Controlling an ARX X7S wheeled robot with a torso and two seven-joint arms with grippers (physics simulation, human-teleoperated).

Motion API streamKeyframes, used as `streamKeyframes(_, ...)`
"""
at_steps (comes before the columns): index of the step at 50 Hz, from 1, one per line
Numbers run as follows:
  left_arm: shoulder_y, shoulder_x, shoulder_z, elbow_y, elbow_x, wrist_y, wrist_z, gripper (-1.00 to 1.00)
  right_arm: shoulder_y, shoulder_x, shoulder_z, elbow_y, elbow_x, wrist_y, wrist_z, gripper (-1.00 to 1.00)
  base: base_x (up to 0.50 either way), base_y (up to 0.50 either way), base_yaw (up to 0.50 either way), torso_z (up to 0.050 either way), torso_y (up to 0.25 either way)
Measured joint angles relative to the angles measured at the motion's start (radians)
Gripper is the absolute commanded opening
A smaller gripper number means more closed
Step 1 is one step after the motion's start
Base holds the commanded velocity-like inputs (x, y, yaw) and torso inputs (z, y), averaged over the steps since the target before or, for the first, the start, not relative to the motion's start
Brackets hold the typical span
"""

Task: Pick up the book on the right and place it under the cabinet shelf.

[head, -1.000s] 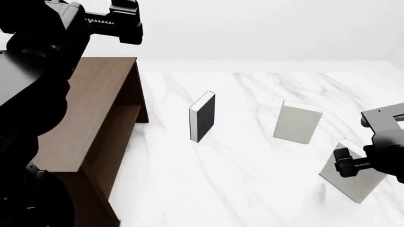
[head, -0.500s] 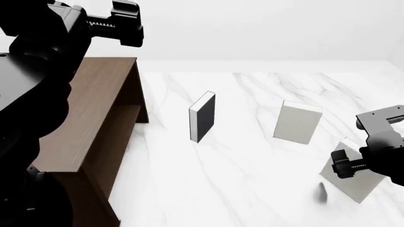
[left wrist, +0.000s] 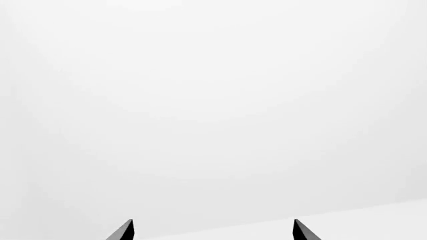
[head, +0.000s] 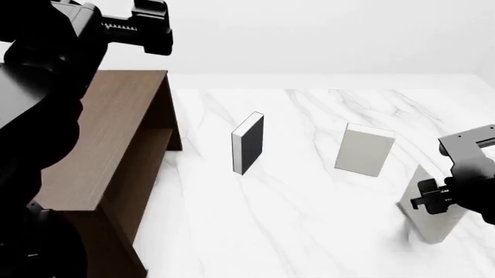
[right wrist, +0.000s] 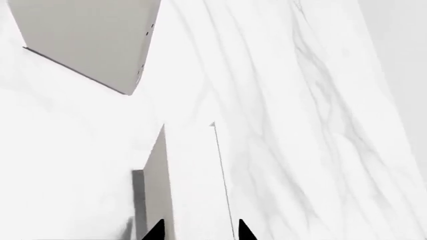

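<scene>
Rotated upright since earlier: book (head: 425, 215) | right gripper (right wrist: 199, 231) clamps it | left gripper (left wrist: 212, 231) spread, empty | no writing

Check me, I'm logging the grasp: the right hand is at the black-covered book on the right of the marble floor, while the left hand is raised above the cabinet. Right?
One thing is off: the right hand is at the pale grey-white book, not the black-covered book, which stands untouched mid-floor in the head view. The left hand is indeed raised above the cabinet.

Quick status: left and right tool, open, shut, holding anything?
Left tool: open, empty, raised.
Right tool: shut on the plain pale grey-white rectangular book.
</scene>
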Motion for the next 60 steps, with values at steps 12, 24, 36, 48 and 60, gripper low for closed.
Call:
streamKeyframes(12,0.001,-0.004,-0.002,-0.002,-0.009,0.005,-0.008,1.0,0.015,0.003,-0.01,-0.023,0.012,0.017,0.001,-1.0,0.0,0.0,0.0,-0.001,0.0)
streamKeyframes(24,0.002,-0.009,-0.001,-0.002,-0.018,0.01,-0.016,1.0,0.03,-0.002,-0.017,-0.089,0.073,0.036,-0.039,-1.0,0.0,0.0,0.0,0.0,0.0)
streamKeyframes(36,-0.002,-0.012,0.002,-0.001,-0.027,0.012,-0.024,1.0,0.072,0.017,-0.004,-0.209,0.137,0.07,-0.045,-1.0,0.0,0.0,0.0,0.0,0.0)
streamKeyframes(48,-0.001,-0.018,0.005,0.0,-0.037,0.018,-0.03,1.0,0.1,0.031,0.007,-0.292,0.157,0.084,-0.033,-1.0,0.0,0.0,0.0,0.0,0.001)
streamKeyframes(60,0.0,-0.021,0.009,-0.005,-0.043,0.03,-0.037,1.0,0.095,0.046,0.05,-0.415,0.209,0.039,-0.007,-1.0,0.0,0.0,0.0,0.0,0.001)
